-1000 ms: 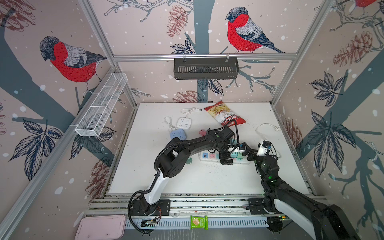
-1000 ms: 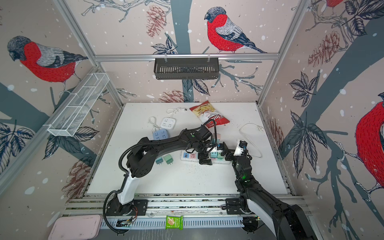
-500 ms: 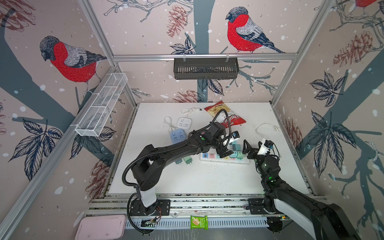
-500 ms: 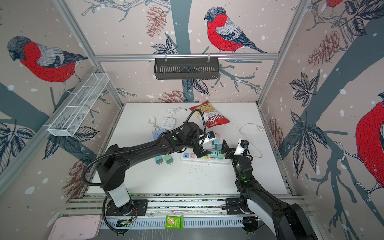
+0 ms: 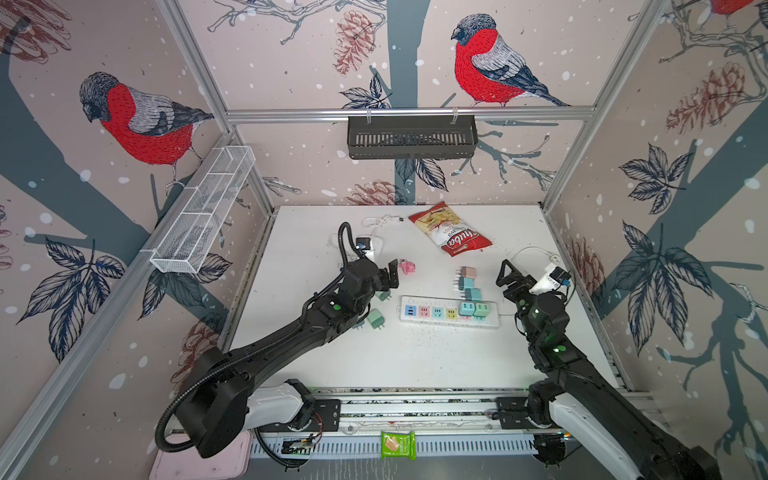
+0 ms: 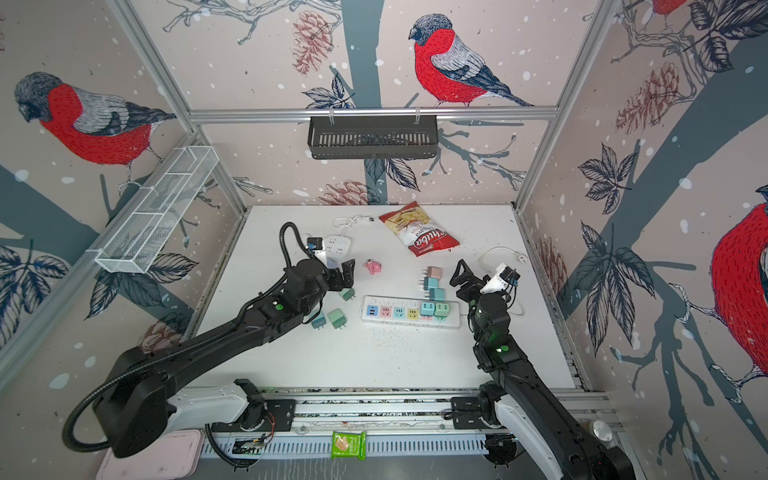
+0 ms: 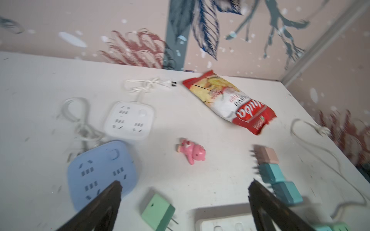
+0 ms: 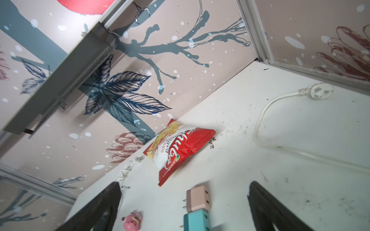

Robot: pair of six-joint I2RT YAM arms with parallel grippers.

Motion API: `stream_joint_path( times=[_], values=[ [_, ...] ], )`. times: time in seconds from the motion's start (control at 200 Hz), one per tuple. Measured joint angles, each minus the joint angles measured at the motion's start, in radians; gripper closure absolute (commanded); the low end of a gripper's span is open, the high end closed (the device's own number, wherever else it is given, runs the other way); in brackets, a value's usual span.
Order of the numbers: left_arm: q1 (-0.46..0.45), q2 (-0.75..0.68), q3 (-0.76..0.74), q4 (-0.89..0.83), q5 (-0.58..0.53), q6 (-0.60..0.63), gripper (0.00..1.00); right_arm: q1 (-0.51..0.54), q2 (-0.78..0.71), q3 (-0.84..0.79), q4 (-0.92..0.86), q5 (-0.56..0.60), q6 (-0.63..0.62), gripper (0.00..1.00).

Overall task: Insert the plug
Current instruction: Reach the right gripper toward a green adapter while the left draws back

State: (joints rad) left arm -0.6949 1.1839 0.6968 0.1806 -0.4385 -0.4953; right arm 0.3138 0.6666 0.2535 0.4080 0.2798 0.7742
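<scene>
left gripper (image 7: 184, 184) wide, empty; green plug (image 7: 158, 213) just beside it. right gripper (image 8: 185, 185) wide, empty; pink plug (image 8: 198, 198) near, ahead. power strip (image 5: 449, 312) between grippers.

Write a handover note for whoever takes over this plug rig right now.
Left claw: open, empty, raised left of the strip.
Right claw: open, empty, raised near the strip's right end.
Power strip: flat, mid-table.
Done: seated teal plug and seated green plug at its right end.
Loose: pink plug and two teal plugs in a row behind the strip; three more plugs by the left arm.
Left: pick up a loose plug and seat it; the sockets further left look free.
</scene>
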Motion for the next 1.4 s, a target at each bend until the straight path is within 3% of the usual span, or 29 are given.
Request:
stream_joint_path(
  times=[0.085,0.195,0.37,0.5,0.625,0.72,0.78,0.86,1.096,1.401],
  values=[
    [0.0,-0.077,-0.063,0.007,-0.132,-0.067,0.02,0.0,-0.077,-0.024,-0.033,-0.06,0.059,0.0],
    [0.001,-0.164,-0.101,0.005,-0.22,-0.105,0.02,0.0,-0.142,-0.023,-0.07,-0.126,0.093,0.0],
    [0.006,-0.245,-0.102,-0.01,-0.264,-0.12,0.02,0.002,-0.222,-0.052,-0.063,-0.234,0.109,0.0],
    [0.009,-0.275,-0.127,-0.002,-0.261,-0.063,0.02,0.009,-0.224,-0.117,0.048,-0.393,0.068,0.0],
    [0.009,-0.323,-0.192,0.031,-0.214,-0.015,0.02,0.121,-0.154,-0.111,0.124,-0.468,0.026,0.0],
    [0.01,-0.362,-0.242,0.068,-0.195,0.006,0.02,0.318,-0.069,-0.037,0.116,-0.41,-0.047,0.0],
    [0.01,-0.387,-0.263,0.081,-0.19,0.031,0.02,0.467,-0.004,0.016,0.101,-0.311,-0.103,0.0],
    [0.01,-0.412,-0.275,0.103,-0.191,0.032,0.02,0.587,0.078,0.067,0.09,-0.203,-0.16,0.02],
    [0.014,-0.42,-0.303,0.131,-0.223,0.046,0.02,0.718,0.344,0.181,0.039,-0.035,-0.224,0.12],
    [0.12,-0.332,-0.284,0.119,-0.194,-0.029,0.02,0.796,0.78,0.528,-0.216,0.115,-0.193,0.2]
  ],
)
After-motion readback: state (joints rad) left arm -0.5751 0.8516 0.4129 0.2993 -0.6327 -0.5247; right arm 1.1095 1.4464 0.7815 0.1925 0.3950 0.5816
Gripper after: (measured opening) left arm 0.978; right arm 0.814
